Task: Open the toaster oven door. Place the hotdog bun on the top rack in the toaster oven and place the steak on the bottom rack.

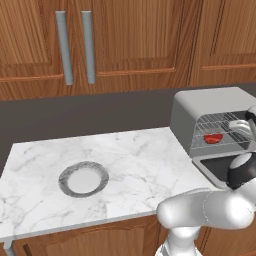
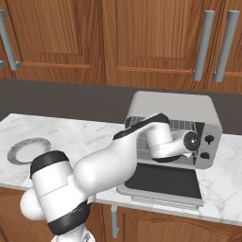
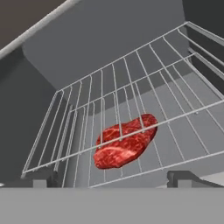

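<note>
Steak [image 3: 124, 146] lies flat on the bottom rack [image 3: 183, 131] inside the toaster oven [image 1: 210, 107], so the released, wide-spread gripper [image 3: 113, 177] grasps nothing.

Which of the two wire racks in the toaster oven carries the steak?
The bottom rack: the red steak lies flat on it. The top rack sits above it, bare wire with nothing on it.

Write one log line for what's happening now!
door: open | steak: on bottom rack | gripper: open, empty | plate: empty
</note>
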You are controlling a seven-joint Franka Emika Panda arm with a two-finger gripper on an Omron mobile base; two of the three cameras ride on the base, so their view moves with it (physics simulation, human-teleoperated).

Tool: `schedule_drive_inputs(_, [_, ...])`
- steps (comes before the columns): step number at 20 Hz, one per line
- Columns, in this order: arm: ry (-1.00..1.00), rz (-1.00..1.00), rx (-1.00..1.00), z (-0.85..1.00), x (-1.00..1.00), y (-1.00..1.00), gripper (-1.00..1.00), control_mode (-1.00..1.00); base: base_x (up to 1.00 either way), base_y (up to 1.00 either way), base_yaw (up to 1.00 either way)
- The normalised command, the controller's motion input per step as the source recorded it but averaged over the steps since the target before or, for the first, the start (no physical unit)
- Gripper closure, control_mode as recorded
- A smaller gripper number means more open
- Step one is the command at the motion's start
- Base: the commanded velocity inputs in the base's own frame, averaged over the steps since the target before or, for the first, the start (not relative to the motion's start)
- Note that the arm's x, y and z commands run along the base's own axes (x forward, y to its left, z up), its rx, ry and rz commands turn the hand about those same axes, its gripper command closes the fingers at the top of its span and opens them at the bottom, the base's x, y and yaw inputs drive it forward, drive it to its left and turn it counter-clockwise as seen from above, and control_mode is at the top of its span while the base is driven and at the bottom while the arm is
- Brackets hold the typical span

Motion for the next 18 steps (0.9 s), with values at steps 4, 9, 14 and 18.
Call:
schedule_drive_inputs(4, [-0.03,-0.09,0.04,-0.12,0.20,0.02,-1.00,-1.00,0.00,0.00,0.00])
schedule_drive_inputs(9, [0.00,-0.10,0.04,-0.13,0.20,0.00,-1.00,-1.00,0.00,0.00,0.00])
schedule_drive_inputs(14, [0.00,-0.08,0.05,-0.15,0.28,0.00,-1.00,-1.00,0.00,0.00,0.00])
schedule_drive_inputs(18, [-0.04,-0.04,0.03,-0.15,0.22,0.00,-1.00,-1.00,0.00,0.00,0.00])
